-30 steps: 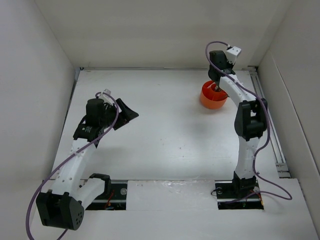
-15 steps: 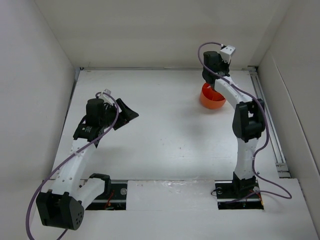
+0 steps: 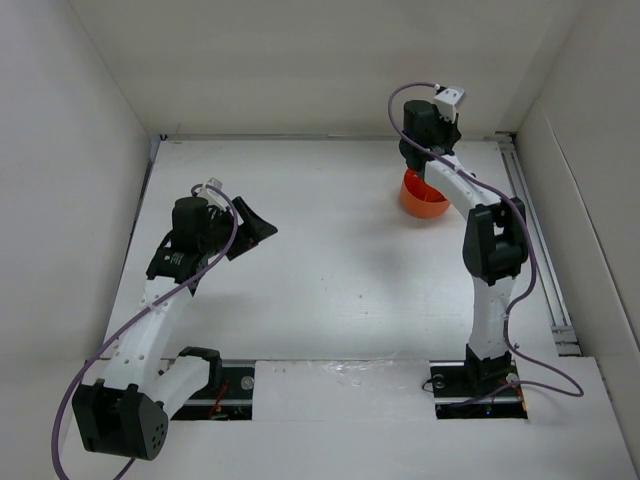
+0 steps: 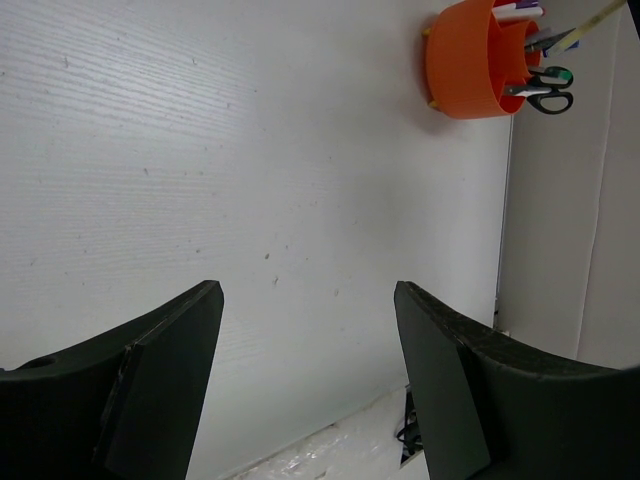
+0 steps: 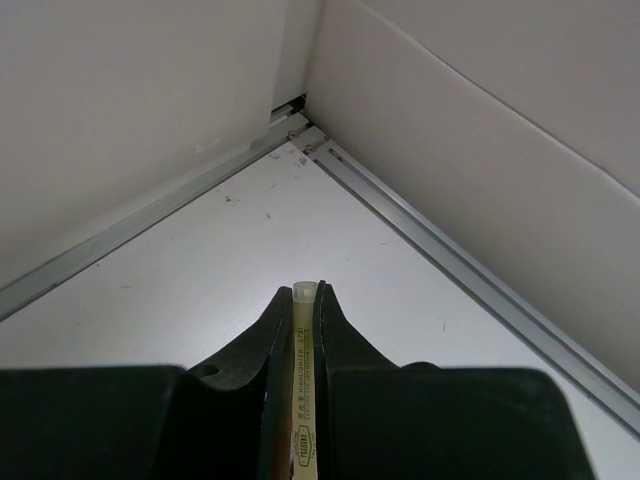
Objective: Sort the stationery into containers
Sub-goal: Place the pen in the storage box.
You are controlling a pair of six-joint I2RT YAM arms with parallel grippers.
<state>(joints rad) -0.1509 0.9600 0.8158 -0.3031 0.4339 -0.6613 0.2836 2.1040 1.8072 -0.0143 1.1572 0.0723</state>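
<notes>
The right tool is pinched narrow on the pale yellow stick, which runs straight up the slot between its two black fingers, its blunt end level with the fingertips and small print along its side. In the overhead view this tool hangs over the far rim of the orange cup, which stands on the worktop near the far right corner. From the left wrist view the stick slants up out of the cup's mouth; whether its lower end touches anything inside I cannot tell.

The cup is round, smooth, bright plastic. The scissors stand in it with their black loop handles sticking out past the rim, and thin pen ends show beside them.

The left tool is well apart from the cup, over the left side of the worktop, its broad matte black fingers spread wide with nothing between them.

The worktop is white with a faint fine grain. A metal rail runs along its edge where it meets the plain white walls
</notes>
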